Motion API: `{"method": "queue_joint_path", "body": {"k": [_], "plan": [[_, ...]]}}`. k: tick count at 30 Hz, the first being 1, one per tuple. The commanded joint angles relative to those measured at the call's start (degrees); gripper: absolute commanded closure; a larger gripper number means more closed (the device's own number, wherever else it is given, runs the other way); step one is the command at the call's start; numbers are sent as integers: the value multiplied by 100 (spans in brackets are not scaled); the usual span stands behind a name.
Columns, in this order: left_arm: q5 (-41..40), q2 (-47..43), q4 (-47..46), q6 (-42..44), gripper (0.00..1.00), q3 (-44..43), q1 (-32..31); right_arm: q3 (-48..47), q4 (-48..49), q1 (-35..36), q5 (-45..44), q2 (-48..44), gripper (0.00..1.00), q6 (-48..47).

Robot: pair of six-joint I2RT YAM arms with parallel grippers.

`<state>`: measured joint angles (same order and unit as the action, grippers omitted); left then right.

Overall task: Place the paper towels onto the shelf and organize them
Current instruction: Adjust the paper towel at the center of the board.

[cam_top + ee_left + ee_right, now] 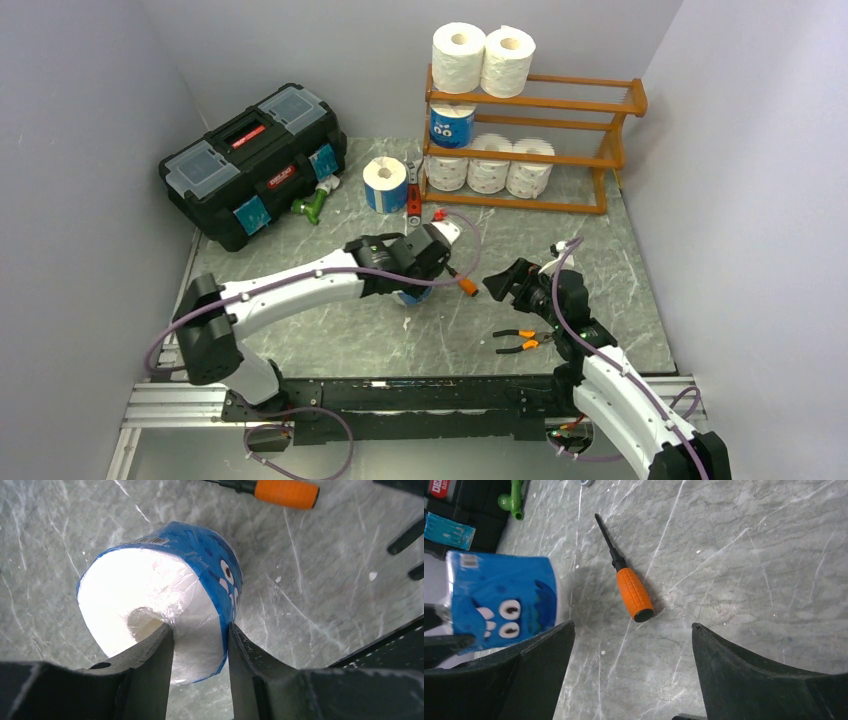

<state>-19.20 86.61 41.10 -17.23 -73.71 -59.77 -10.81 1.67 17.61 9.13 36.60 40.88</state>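
Already we had six paper towels [488, 172] on the shelf [565, 103], leaving one blue roll [385, 185] standing beside it and a second blue roll [150, 587] pinched in our left gripper [200, 630], right gripper [633, 626] wide, empty.

Pale grey walls [80, 120], marbled tabletop [400, 340]

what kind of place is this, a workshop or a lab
Most likely a robot lab test cell, not a workshop: plain grey walls box in a marble-patterned tabletop, two arms are bolted to a metal rail at its near edge, and a toolbox and wooden shelf sit like staged props.
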Motion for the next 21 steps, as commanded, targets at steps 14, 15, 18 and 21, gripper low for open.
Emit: {"method": "queue_joint_path", "body": {"k": [14,15,18,21], "plan": [[-223,848,161,637,54,-592,-542,-221,-309,8,-286,-216,12,-53],[-221,861,169,645,51,-596,-563,-221,-304,7,-288,-204,12,-45],[-238,891,162,627,46,-593,-601,-221,-270,11,-295,-182,12,-46],[-352,903,237,564,37,-627,-660,-235,-270,5,-289,-147,12,-54]]}}
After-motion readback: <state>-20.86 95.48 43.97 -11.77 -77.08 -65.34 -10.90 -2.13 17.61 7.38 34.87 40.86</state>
